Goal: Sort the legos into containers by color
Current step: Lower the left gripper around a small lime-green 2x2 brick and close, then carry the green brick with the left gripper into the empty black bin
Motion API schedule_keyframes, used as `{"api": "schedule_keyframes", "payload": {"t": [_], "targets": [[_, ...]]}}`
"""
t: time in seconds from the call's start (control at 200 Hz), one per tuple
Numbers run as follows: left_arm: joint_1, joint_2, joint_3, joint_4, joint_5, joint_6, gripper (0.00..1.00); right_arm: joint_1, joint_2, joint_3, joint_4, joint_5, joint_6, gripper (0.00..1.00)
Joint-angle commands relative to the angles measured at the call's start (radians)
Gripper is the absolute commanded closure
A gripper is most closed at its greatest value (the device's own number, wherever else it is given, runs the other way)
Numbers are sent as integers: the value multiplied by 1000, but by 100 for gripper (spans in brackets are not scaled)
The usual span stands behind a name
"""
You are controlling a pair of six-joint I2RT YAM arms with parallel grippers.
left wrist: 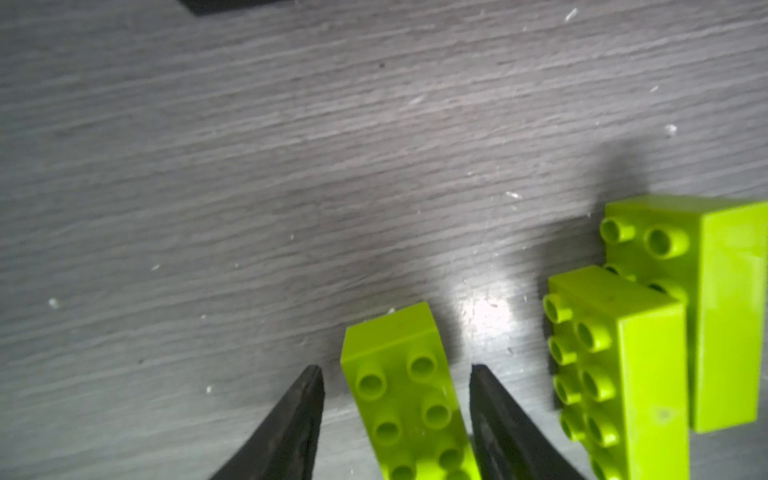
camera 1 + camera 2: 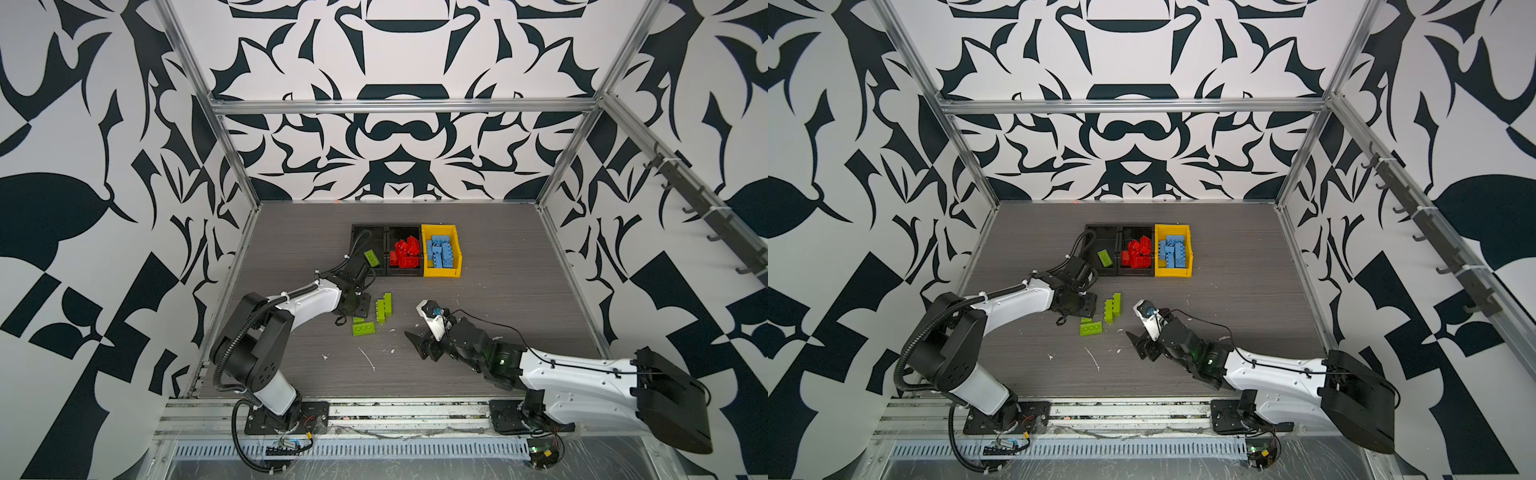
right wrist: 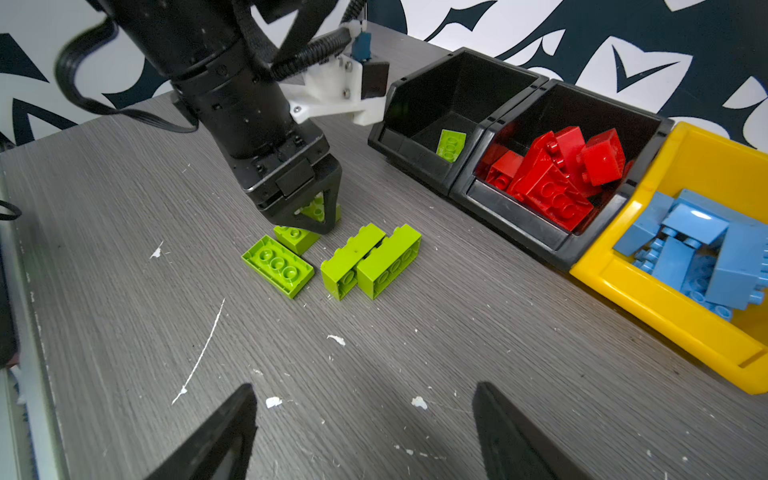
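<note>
Left wrist view puts the left fingers (image 1: 291, 428) on either side of a lime green brick (image 1: 409, 399) at the bottom centre of the frame, its studs toward the camera. A sliver of counter (image 1: 208, 187) shows beside each tip, but farther back the brick runs close against one finger. I cannot tell whether they pinch it or merely flank it. The straddle goes across the narrow width, probably so that a squeeze meets the two long flat sides. Just right of it a pair of lime bricks (image 1: 615, 374) lies on edge, touching each other and crowding the nearer finger.

Right wrist view adds an upturned lime brick (image 3: 277, 266) just beside the flanked one, left of centre. At upper right the first black bin (image 3: 415, 95) holds a single lime brick (image 3: 451, 143). The joined black bin (image 3: 582, 108) is heaped with red bricks (image 3: 552, 174), and the yellow bin (image 3: 665, 316) holds light blue bricks (image 3: 706, 257). Only green looks left to sort — four pieces on the counter. The way to the first bin seems free apart from its front wall.

The right fingers (image 3: 216, 436) are spread wide with nothing between them, low at the bottom of the frame and well apart from the bricks, likely parked clear.
</note>
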Motion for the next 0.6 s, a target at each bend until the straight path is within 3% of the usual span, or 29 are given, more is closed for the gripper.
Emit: {"api": "schedule_keyframes", "payload": {"t": [0.0,0.35,0.595], "targets": [[-8,-8,-6,-32,-14,-16,41,1,1,43,17,4,-9,16],[-19,86,39,-24,-32,4,51,1,4,43,16,3,-11,16],[-19,95,74,-39,-45,17,71,0,6,46,16,2,-10,16]]}}
